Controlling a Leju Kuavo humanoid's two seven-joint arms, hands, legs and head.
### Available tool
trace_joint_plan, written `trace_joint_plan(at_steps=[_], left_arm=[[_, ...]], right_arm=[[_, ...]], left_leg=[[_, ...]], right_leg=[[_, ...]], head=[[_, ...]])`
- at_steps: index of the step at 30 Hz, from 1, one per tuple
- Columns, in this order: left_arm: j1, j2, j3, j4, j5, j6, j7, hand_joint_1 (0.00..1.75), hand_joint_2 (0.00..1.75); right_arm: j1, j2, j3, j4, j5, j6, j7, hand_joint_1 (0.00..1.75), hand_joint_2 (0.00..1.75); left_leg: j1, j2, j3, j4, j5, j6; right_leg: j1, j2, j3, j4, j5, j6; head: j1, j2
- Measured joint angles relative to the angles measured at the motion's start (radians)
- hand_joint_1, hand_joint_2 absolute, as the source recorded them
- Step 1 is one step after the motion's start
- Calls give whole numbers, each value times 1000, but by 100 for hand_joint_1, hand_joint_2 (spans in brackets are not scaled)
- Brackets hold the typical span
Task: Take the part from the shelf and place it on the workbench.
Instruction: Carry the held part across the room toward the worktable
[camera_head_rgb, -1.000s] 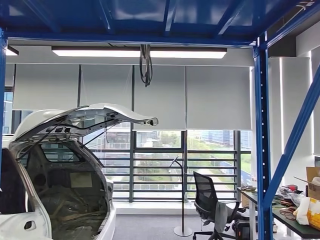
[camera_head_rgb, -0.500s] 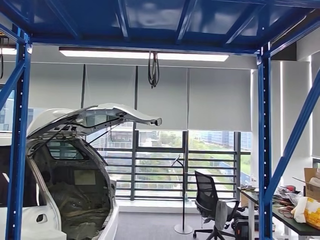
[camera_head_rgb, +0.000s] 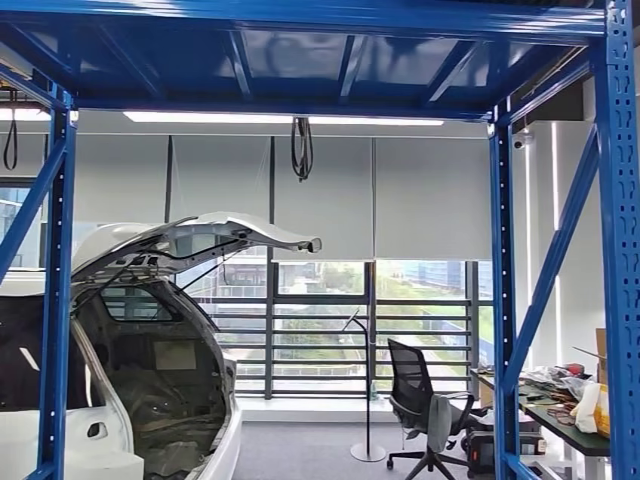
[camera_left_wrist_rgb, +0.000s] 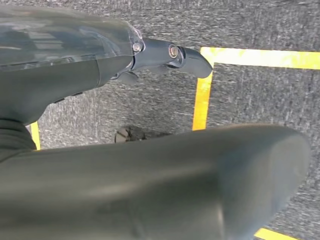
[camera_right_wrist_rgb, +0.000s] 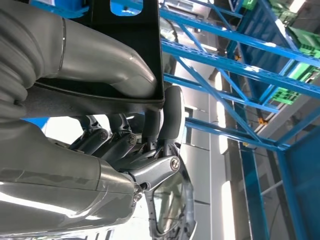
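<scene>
The right robot hand (camera_right_wrist_rgb: 124, 125) grips a flat black part (camera_right_wrist_rgb: 130, 50), thumb across one face and dark fingers curled under the other, so the part is pinched at its edge; behind it run the blue beams of the shelf (camera_right_wrist_rgb: 234, 65). The left robot hand (camera_left_wrist_rgb: 158, 165) hangs over grey carpet (camera_left_wrist_rgb: 256, 95) crossed by yellow floor tape (camera_left_wrist_rgb: 202, 92); one dark finger juts out straight, and it seems to hold nothing, though most of its fingers are hidden, so I cannot tell how they lie. In the head view the blue shelf frame (camera_head_rgb: 502, 300) stands close ahead; beyond it a white car body (camera_head_rgb: 151, 330) with its tailgate raised, a black office chair (camera_head_rgb: 419, 400), and a cluttered table (camera_head_rgb: 566, 425) at far right.
</scene>
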Motion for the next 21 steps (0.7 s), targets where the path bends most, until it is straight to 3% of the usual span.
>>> trace_joint_plan(at_steps=[2, 5, 7, 9, 10, 11, 12, 14, 16, 17, 19, 21], left_arm=[[-5, 0, 3, 0, -2, -2, 0, 0, 0], [-6, 1, 7, 0, -8, -4, 19, 0, 0], [-4, 3, 9, 0, -10, -5, 44, 0, 0], [-2, 9, 15, 0, -13, -1, 69, 0, 0], [-1, 12, 18, 0, -15, 4, 80, 0, 0], [0, 15, 21, 0, -17, 9, 88, 0, 0], [1, 17, 24, 0, -17, 15, 95, 0, 0], [2, 20, 32, 0, -17, 23, 105, 0, 0], [1, 21, 39, 0, -13, 28, 111, 0, 0], [1, 21, 42, 0, -11, 31, 113, 0, 0], [3, 23, 48, 0, -9, 35, 118, 0, 0], [7, 25, 54, 0, -11, 37, 122, 0, 0]], right_arm=[[-1, 4, -6, 0, 2, 8, 6, 175, 175], [-3, 5, -13, 7, 7, 25, 14, 175, 175], [-6, 5, -18, 14, 14, 39, 17, 175, 175], [-14, 4, -18, 25, 21, 52, 19, 175, 175], [-18, 4, -18, 31, 24, 57, 20, 175, 175], [-21, 3, -17, 38, 26, 61, 20, 175, 175], [-23, 3, -17, 43, 29, 65, 21, 175, 175], [-29, 2, -17, 52, 35, 69, 21, 175, 175], [-40, 2, -15, 57, 43, 71, 22, 175, 175], [-45, 2, -15, 58, 47, 72, 21, 175, 175], [-51, 1, -14, 59, 56, 75, 21, 175, 175], [-53, 1, -12, 61, 62, 79, 21, 175, 175]], left_leg=[[0, -2, 61, -100, -27, 7], [-4, -1, 53, -122, -29, 33], [-5, 2, 34, -123, -12, 51], [-9, 1, 12, -123, 7, 60], [-12, -2, 1, -123, 16, 62], [-15, -5, -11, -122, 25, 63], [-18, -9, -21, -122, 34, 64], [-21, -22, -39, -122, 50, 64], [-21, -37, -51, -122, 64, 60], [-19, -45, -56, -123, 71, 56], [-14, -63, -63, -126, 85, 44], [-15, -57, -76, -114, 72, 37]], right_leg=[[1, 1, -25, 22, 10, 11], [-1, 3, -48, 36, 17, 29], [-5, 5, -68, 88, -43, 38], [-7, 6, -97, 205, -131, 41], [-7, 6, -109, 266, -153, 40], [-7, 7, -110, 305, -153, 37], [-5, 9, -98, 311, -133, 33], [4, 28, -21, 217, -79, 15], [15, 65, 77, 67, -65, -7], [19, 77, 106, 18, -69, -14], [21, 71, 124, -20, -72, -19], [18, 48, 130, -48, -62, -25]], head=[[0, 0], [0, 0], [-1, 0], [-1, 0], [-1, 0], [-1, 0], [-1, 0], [-1, 0], [-1, 0], [-1, 0], [0, 0], [0, 0]])
